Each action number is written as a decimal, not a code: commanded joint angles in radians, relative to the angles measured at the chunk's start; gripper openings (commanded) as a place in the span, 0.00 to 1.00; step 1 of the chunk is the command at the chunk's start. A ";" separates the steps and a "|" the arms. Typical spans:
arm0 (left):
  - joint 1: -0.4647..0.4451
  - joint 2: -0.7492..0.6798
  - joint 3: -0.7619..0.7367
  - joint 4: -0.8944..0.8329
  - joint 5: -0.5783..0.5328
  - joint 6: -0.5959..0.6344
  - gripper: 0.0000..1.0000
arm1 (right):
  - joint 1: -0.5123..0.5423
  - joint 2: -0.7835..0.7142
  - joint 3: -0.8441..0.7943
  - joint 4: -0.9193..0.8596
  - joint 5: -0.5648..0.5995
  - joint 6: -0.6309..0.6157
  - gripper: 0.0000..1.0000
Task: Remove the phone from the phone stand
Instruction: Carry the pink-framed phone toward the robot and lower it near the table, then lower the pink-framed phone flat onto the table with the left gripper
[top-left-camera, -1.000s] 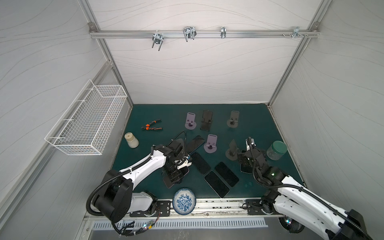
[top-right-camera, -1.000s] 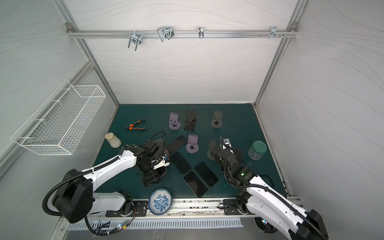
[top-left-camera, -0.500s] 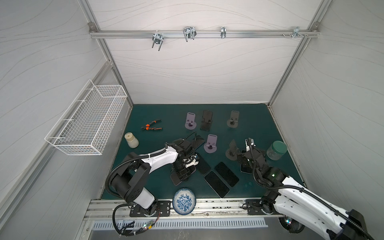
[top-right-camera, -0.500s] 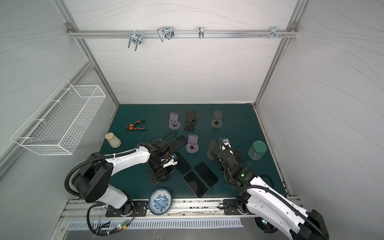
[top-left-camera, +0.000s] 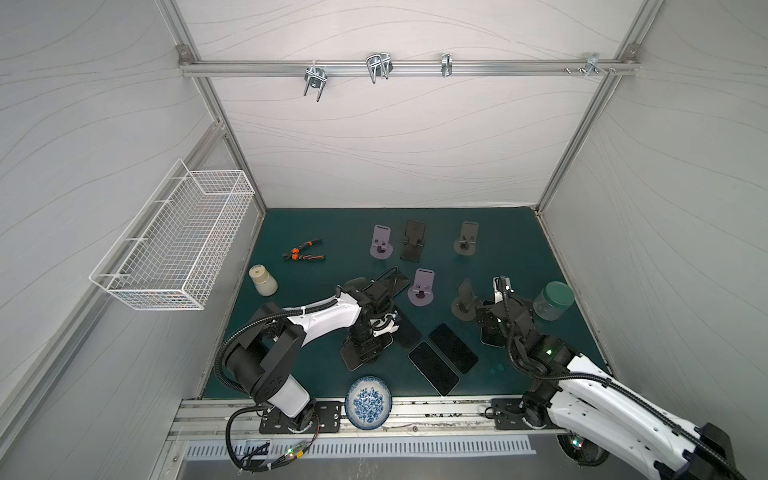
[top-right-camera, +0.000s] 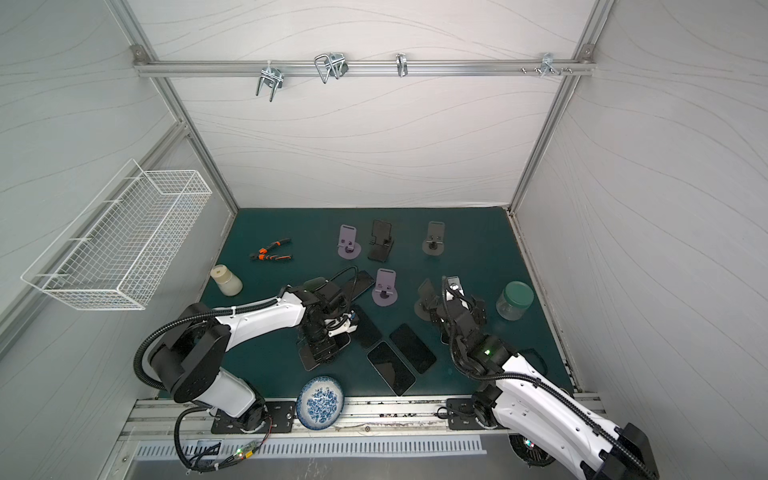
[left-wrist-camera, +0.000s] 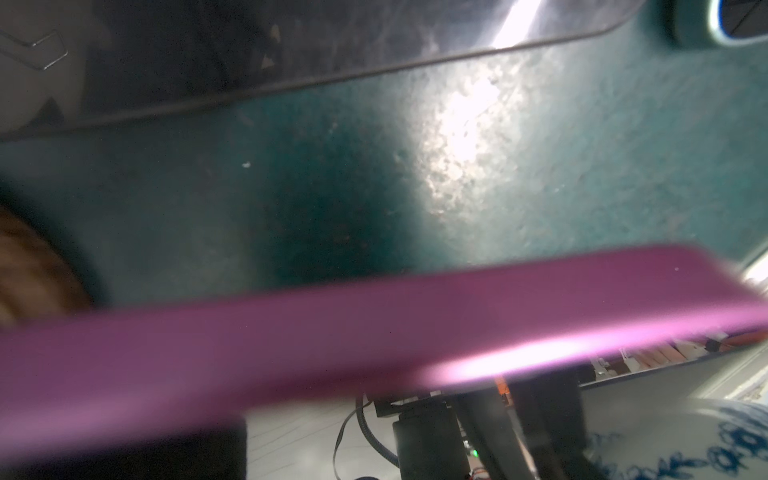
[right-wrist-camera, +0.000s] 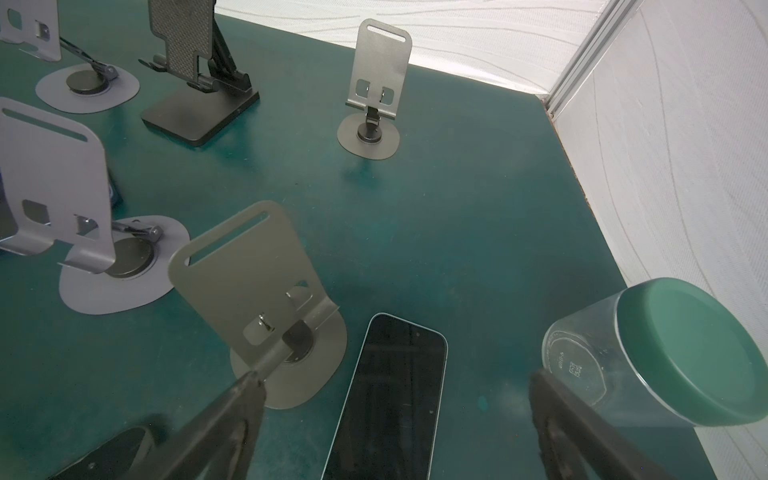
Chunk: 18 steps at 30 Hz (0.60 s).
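In both top views the left end effector (top-left-camera: 370, 350) (top-right-camera: 322, 351) is clamped on a phone (top-left-camera: 349, 360) (top-right-camera: 308, 360). The phone is low at the green counter (top-left-camera: 511, 249), just behind the blue-patterned plate (top-left-camera: 368, 402) (top-right-camera: 320, 402). We cannot tell whether it touches the surface. The lilac phone stand (top-left-camera: 421, 287) is farther back from the plate and apart from that phone. The right end effector (top-left-camera: 496, 323) works well to the right of the plate, and from up here we cannot read its jaws.

In the left wrist view we see the phone's purple edge (left-wrist-camera: 374, 345) as a blurred band close to the lens. The counter lies beyond it, and the plate's patterned rim (left-wrist-camera: 731, 453) shows near one end of the band.

In the right wrist view the right end effector (right-wrist-camera: 395, 380) is spread wide and grips nothing. A second dark phone (right-wrist-camera: 395, 399) lies flat on the counter between its fingers (right-wrist-camera: 232, 407).
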 joint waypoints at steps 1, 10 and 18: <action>-0.006 0.062 -0.028 0.094 -0.008 0.022 0.61 | 0.010 -0.002 0.011 -0.002 0.028 0.005 0.99; -0.010 0.039 -0.053 0.102 -0.031 0.029 0.63 | 0.014 -0.039 0.001 -0.017 0.060 0.025 0.99; -0.012 0.015 -0.056 0.090 -0.024 0.029 0.63 | 0.014 -0.037 0.000 -0.015 0.055 0.023 0.99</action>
